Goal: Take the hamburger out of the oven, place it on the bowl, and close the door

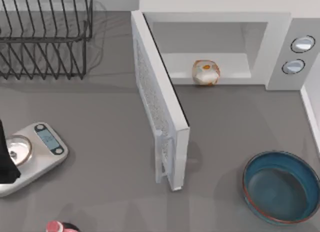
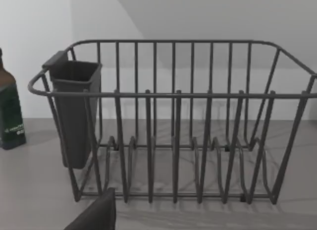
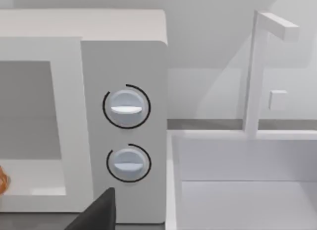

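Squarely at 12 to 1 o'clock in the top view, find the oven point(image 1: 280, 47), white, boxy and open to the front. Next in size, note the wire dish rack point(image 1: 45, 37) at 10 o'clock, then the door point(image 1: 157, 107), swung fully out on its hinge and pointing toward 6 o'clock, with the mesh window facing 9. Move on to the bowl point(image 1: 282, 187), dark blue and holding nothing, at 4 o'clock, well apart from the oven. Then take in the grey scale point(image 1: 37, 154) at 8 o'clock, partly covered by the left arm point(image 1: 5, 159), parked at the 9 o'clock edge. Look last for the hamburger point(image 1: 205, 72), sitting on the cavity floor near the front lip, at 1 o'clock, untouched. Judged as the opening step: reaching in for the hamburger, with nothing yet lifted. To do it well, send the right gripper point(image 3: 96, 215), now facing the oven's two knobs point(image 3: 126, 107) from just outside, in through the open front from the 5 o'clock side, clear of the door's edge. Spread wide enough to pass both sides of the bun, close gently on its middle, and draw straight back before swinging toward 4 o'clock. Cannot tell whether either set of jaws stands apart or together; seemingly holding nothing and touching nothing. Left gripper point(image 2: 94, 215) aimed at the dish rack, idle.
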